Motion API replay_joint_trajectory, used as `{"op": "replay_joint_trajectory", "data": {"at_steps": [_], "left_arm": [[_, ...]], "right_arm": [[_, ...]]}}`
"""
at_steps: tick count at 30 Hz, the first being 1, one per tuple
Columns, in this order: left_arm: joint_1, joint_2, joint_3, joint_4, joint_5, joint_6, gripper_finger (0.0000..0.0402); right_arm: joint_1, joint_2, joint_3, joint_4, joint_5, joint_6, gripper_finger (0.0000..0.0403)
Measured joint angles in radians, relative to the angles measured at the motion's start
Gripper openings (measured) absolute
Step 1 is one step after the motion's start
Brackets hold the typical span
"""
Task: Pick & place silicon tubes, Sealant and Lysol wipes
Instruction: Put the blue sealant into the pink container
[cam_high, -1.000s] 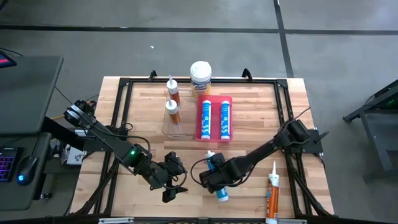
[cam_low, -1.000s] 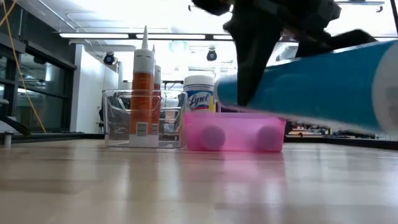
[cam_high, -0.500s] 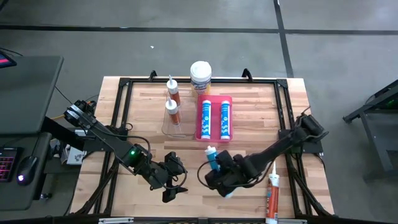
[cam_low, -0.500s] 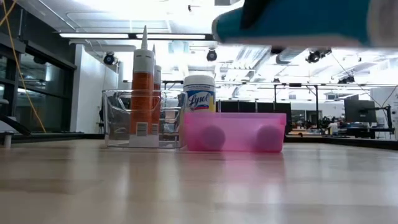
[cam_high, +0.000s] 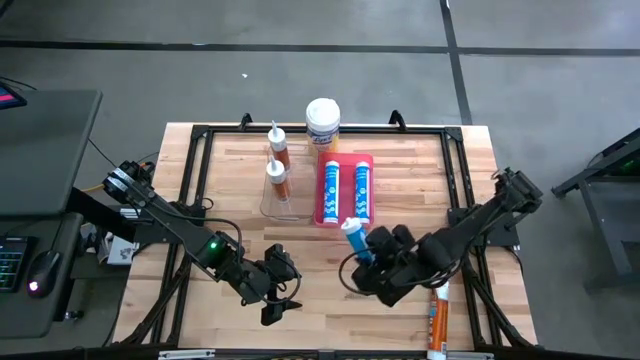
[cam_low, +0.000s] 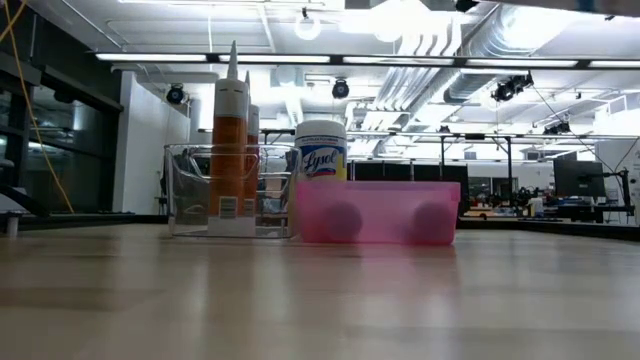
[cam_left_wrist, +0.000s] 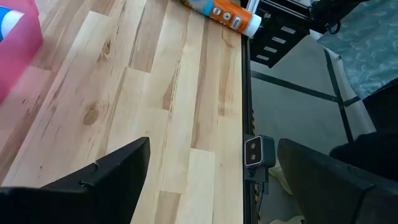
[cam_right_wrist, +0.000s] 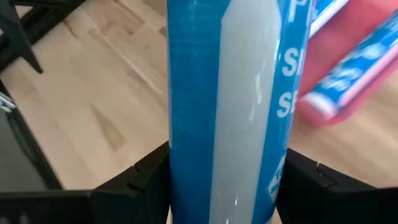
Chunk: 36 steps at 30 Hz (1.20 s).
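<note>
My right gripper (cam_high: 368, 264) is shut on a blue silicone tube (cam_high: 356, 243) with a white end, held above the table just near of the pink tray (cam_high: 345, 158). The tray holds two more blue tubes (cam_high: 346, 192). A clear bin (cam_high: 281, 207) left of the tray holds two orange sealant cartridges (cam_high: 278, 150) standing upright. The Lysol wipes canister (cam_high: 322, 122) stands upright on the table behind the tray. Another orange cartridge (cam_high: 437, 318) lies at the near right edge. My left gripper (cam_high: 279, 303) is open and empty near the front edge. My right gripper pinches the blue tube's body (cam_right_wrist: 227, 143) between its two fingers (cam_right_wrist: 137, 180), which lie across the tube. The tube is lifted clear of the table, its white end (cam_high: 350, 226) pointing toward the pink tray.
A black frame (cam_high: 200, 135) runs around the tabletop. Bare wood lies between the two grippers and left of the clear bin. In the low view the pink tray (cam_low: 378, 212), the bin (cam_low: 230, 205) and the canister (cam_low: 320, 150) stand in a row.
My right gripper has risen with the blue tube and gone toward the table's right and far edges, nearer the pink tray. The tube, held low over the table a second ago, has climbed out of the top of the low view.
</note>
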<state>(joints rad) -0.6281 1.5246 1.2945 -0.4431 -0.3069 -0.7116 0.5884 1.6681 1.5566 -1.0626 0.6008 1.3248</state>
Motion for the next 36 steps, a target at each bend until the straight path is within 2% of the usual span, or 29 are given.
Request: {"op": "replay_joint_trajectory", "data": {"at_steps": [8, 15, 23, 31, 33, 36], "left_arm": [[0.000, 0.000, 0.000, 0.000, 0.000, 0.000, 0.0346], [0.000, 0.000, 0.000, 0.000, 0.000, 0.000, 0.0346], [0.000, 0.000, 0.000, 0.000, 0.000, 0.000, 0.0346], [0.000, 0.000, 0.000, 0.000, 0.000, 0.000, 0.0346], [0.000, 0.000, 0.000, 0.000, 0.000, 0.000, 0.0346], [0.000, 0.000, 0.000, 0.000, 0.000, 0.000, 0.0346]], "right_arm": [[-0.065, -0.071, 0.000, -0.173, -0.004, -0.149, 0.0210], [-0.162, -0.090, 0.000, -0.247, -0.009, -0.321, 0.0210], [-0.287, -0.091, 0.000, -0.246, -0.014, -0.517, 0.0210], [-0.382, -0.143, -0.002, -0.238, 0.012, -0.645, 0.0210], [-0.398, -0.175, -0.031, -0.200, 0.046, -0.679, 0.0210], [-0.413, -0.270, -0.155, -0.069, 0.047, -0.722, 0.0210]]}}
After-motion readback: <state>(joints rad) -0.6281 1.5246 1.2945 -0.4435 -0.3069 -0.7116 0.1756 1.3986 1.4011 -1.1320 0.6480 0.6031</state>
